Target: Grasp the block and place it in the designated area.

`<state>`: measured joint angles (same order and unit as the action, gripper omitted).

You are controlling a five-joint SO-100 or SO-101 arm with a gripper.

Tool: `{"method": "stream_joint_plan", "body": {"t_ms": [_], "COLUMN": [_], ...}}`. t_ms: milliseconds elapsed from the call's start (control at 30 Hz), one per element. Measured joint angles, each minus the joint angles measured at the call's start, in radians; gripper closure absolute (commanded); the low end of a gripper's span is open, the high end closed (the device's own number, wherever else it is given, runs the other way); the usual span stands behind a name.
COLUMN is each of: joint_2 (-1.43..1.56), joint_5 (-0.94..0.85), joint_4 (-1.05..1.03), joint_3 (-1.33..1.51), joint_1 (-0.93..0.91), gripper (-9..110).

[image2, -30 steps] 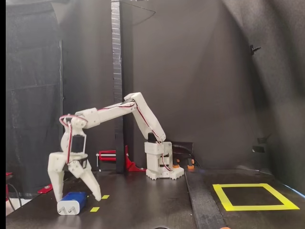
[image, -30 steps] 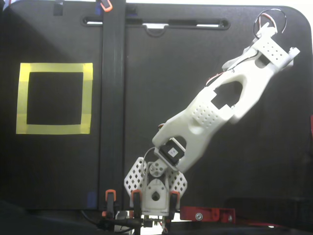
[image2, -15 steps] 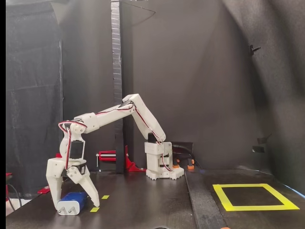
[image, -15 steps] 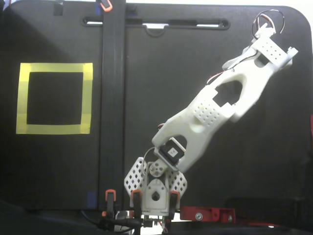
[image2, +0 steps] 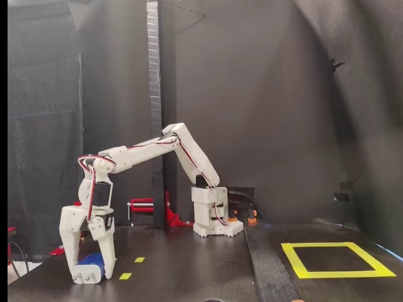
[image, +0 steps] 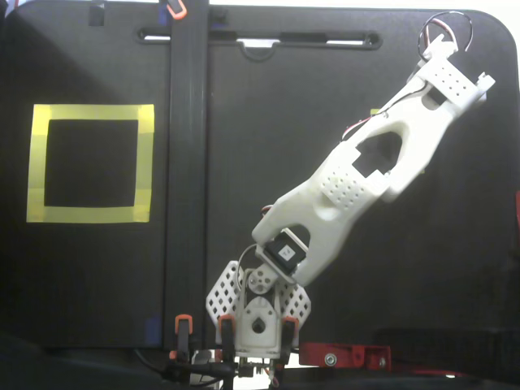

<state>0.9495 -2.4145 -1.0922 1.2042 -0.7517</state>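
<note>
In the side fixed view the dark blue block (image2: 94, 259) lies on the black table at the far left, its pale end facing the camera. My white gripper (image2: 90, 277) stands over it pointing down, with a finger pressed to each side, shut on the block. The block still rests on the table. In the top-down fixed view the wrist (image: 449, 81) covers both the gripper's fingers and the block. The designated area, a square of wide yellow tape (image: 89, 111), lies at the left there and at the right in the side view (image2: 337, 274), far from the gripper.
A tall black post (image2: 153, 94) rises behind the arm; a separate dark bar (image: 187, 162) lies on the table between arm and square. The arm's base (image2: 211, 220) stands mid-table beside a red clamp (image2: 148, 204). Tiny yellow tape squares (image2: 125, 275) lie beside the block.
The gripper has come down over the block and its fingers have closed from a wide spread onto the block's sides. The block has barely shifted.
</note>
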Motion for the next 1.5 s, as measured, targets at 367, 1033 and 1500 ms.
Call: {"method": "stream_joint_plan", "body": {"t_ms": [367, 1033, 1500], "joint_2": [-0.005, -0.02, 0.135], "joint_5": [-0.006, 0.031, 0.092], "joint_4": [-0.014, -0.195, -0.302], "joint_3": [-0.008, -0.13, -0.132], "joint_1": [0.0, 0.005, 0.026], "gripper": [78, 78, 79]}}
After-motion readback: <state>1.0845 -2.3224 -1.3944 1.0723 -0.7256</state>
